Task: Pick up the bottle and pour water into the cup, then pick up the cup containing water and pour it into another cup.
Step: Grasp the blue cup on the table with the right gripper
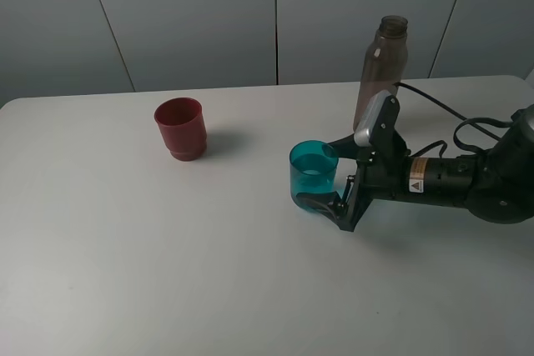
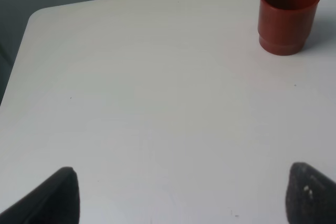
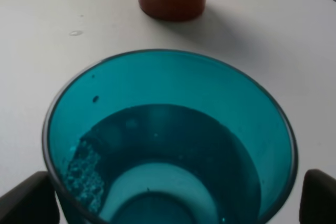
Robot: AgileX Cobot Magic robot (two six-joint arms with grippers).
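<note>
Soft, even overhead light; bright, no hard glare. Bench (image 1: 125,248) near-white, a bit washed out in left wrist view. Red cup (image 1: 180,128) casts faint blurry shadow to its right. Teal cup (image 3: 168,129) sharp close-up, w/ small rim highlights. Jaws in wrist-view corners dark, out of focus.

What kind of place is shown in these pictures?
Probably a robotics lab test bench: a white table, plain grey wall panels behind it, and a black robot arm with a trailing cable.
</note>
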